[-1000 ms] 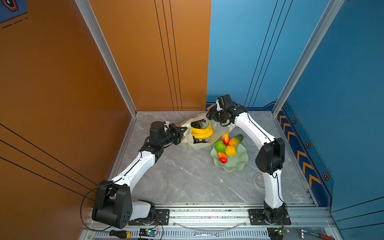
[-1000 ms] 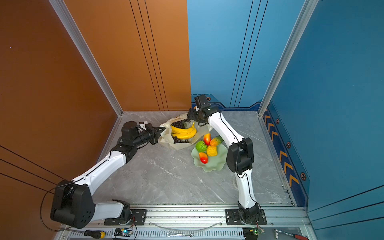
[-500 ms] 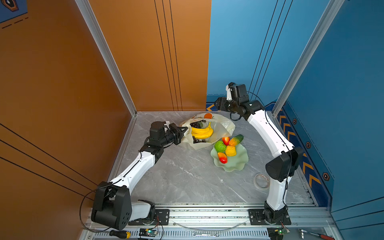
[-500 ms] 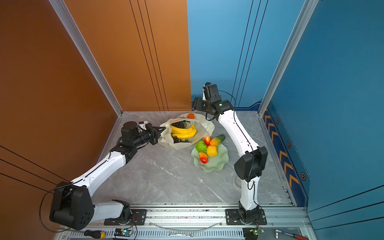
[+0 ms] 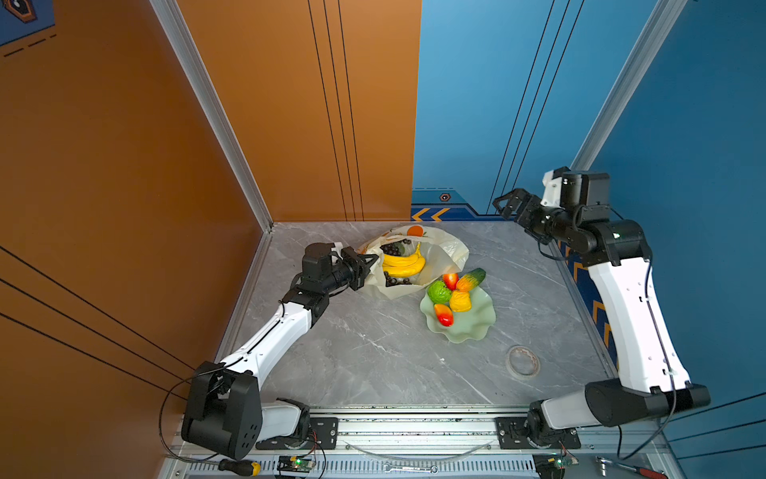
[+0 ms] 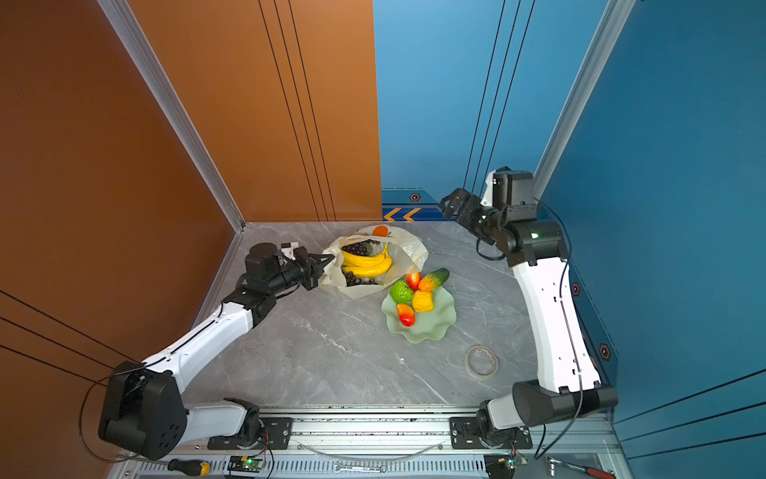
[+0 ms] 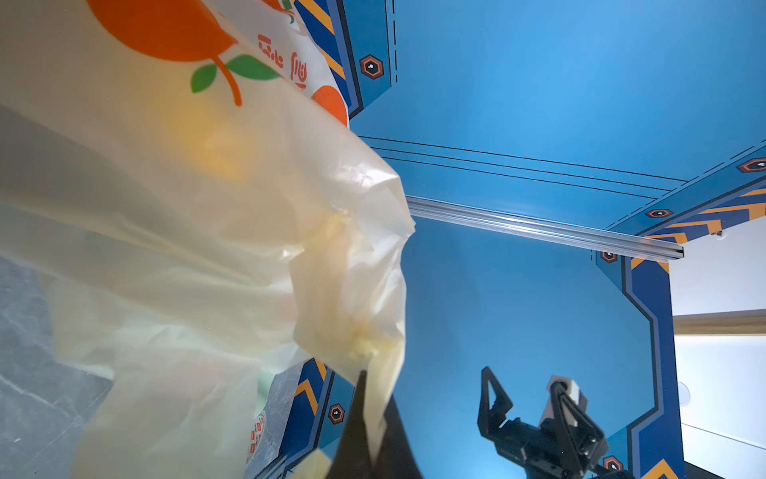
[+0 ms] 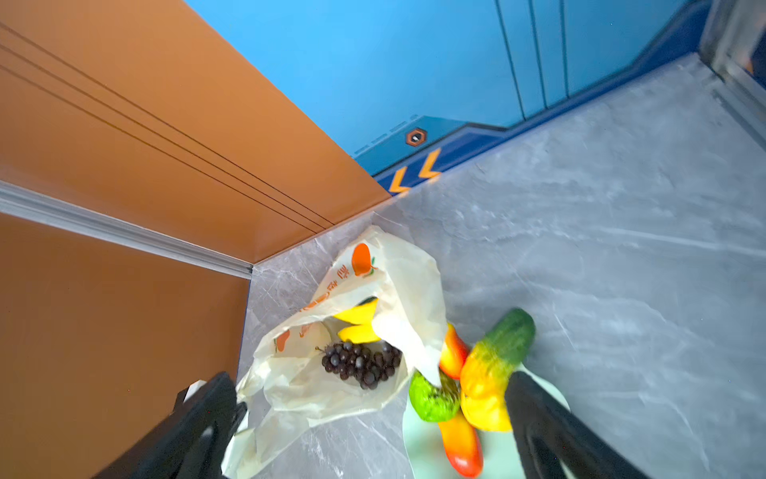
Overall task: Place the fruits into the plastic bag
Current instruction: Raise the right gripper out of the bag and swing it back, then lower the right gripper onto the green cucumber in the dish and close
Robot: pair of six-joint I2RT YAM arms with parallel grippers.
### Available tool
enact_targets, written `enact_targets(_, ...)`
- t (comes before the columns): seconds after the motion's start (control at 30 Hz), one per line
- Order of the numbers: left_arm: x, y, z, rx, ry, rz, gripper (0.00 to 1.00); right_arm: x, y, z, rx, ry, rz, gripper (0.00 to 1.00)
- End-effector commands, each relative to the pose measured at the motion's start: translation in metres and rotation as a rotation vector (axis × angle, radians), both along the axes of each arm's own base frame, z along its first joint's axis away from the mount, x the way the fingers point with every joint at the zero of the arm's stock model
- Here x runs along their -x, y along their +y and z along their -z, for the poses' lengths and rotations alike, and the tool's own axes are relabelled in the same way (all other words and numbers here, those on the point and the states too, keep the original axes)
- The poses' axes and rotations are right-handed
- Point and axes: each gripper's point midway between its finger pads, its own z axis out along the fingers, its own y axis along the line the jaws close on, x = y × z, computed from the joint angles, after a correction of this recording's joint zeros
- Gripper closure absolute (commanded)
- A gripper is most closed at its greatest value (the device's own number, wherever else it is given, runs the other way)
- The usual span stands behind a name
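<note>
Entry: the plastic bag (image 5: 447,249) sits toward the back of the grey marble tabletop (image 5: 373,352), slumped, with its mouth open to the top views. Inside I see the banana bunch (image 5: 403,265) with dark grape clusters (image 5: 391,249) on either side of it. The left gripper (image 5: 373,261) is clamped on the bag's left rim. The left wrist view shows cream film pinched between its dark fingertips (image 7: 356,414). Just beside the bag, on its near-right side, the pale green wavy dish (image 5: 476,327) holds the rest: papaya (image 5: 470,280) at the back edge, two mangoes (image 5: 443,314), the bumpy green fruit (image 5: 438,291) and the yellow lumpy fruit (image 5: 461,300), all bunched together. The right gripper (image 5: 503,205) hangs high near the blue wall (image 5: 456,124), well apart from bag and dish, jaws spread wide and holding nothing. A tape roll (image 5: 523,361) lies near the front right.
</note>
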Motion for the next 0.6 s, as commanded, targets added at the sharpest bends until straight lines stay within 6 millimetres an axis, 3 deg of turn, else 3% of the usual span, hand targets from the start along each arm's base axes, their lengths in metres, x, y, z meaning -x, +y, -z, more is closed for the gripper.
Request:
enact_targets(0.0,0.0,-0.003,0.0,-0.022,-0.021,0.005,1.0,0.024,-0.007,0.045,-0.13,0.186,0.048,0.0)
enact_targets(0.1,0.001,-0.003,0.0,-0.021,-0.022,0.002,1.0,0.037,-0.019,0.068,-0.23,0.252,0.123,0.0)
enact_targets(0.23,0.001,-0.005,-0.002,-0.021,-0.025,0.006,1.0,0.044,-0.02,0.093,-0.352,0.316,0.188,0.0)
enact_targets(0.4,0.002,-0.006,-0.004,-0.021,-0.032,0.006,1.0,0.037,-0.017,0.121,-0.518,0.339,0.269,0.0)
enact_targets(0.57,0.002,-0.006,-0.005,-0.02,-0.032,0.006,1.0,0.024,-0.018,0.158,-0.577,0.36,0.325,0.01)
